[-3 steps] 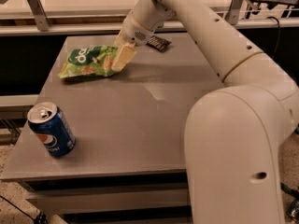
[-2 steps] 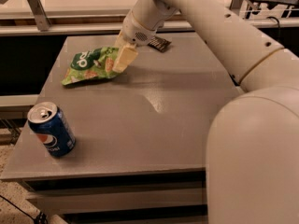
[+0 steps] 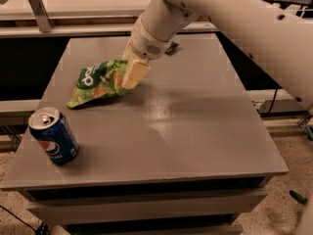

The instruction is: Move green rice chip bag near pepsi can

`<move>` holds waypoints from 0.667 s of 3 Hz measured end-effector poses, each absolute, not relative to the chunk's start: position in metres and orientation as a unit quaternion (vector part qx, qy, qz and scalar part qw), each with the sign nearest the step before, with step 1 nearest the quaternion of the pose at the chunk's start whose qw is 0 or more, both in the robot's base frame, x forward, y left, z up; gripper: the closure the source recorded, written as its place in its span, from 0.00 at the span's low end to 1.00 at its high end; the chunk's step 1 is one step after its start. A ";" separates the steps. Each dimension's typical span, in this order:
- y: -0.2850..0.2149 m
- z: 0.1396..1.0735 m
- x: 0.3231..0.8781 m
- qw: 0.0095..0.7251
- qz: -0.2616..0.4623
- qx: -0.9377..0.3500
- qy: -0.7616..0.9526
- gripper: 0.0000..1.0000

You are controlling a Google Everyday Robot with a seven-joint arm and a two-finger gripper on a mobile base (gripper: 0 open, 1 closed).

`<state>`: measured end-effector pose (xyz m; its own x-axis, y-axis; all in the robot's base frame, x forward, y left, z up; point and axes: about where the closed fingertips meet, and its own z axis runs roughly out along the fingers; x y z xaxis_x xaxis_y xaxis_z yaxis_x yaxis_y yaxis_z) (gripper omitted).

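Observation:
The green rice chip bag (image 3: 96, 82) is a crinkly light-green pouch with a dark-green logo. It hangs tilted from my gripper (image 3: 130, 75), with its lower left corner at or just above the grey table (image 3: 195, 131). The gripper is shut on the bag's right end, over the table's left middle. The pepsi can (image 3: 53, 136) stands upright near the table's front left corner, a little below and left of the bag. My white arm reaches in from the upper right.
A small dark flat packet (image 3: 172, 48) lies at the back of the table, partly hidden behind my wrist. Another table (image 3: 73, 4) with a grey metal bracket (image 3: 39, 6) stands behind. The floor shows below at the right.
My gripper has carried the bag from the back left of the table forward, toward the can. The can has not moved.

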<state>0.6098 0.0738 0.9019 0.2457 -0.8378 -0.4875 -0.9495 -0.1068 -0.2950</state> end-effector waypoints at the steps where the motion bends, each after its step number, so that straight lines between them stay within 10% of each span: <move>1: 0.058 0.902 0.576 0.297 0.102 -0.740 0.594 1.00; 2: 0.044 0.898 0.543 0.311 0.129 -0.746 0.574 0.82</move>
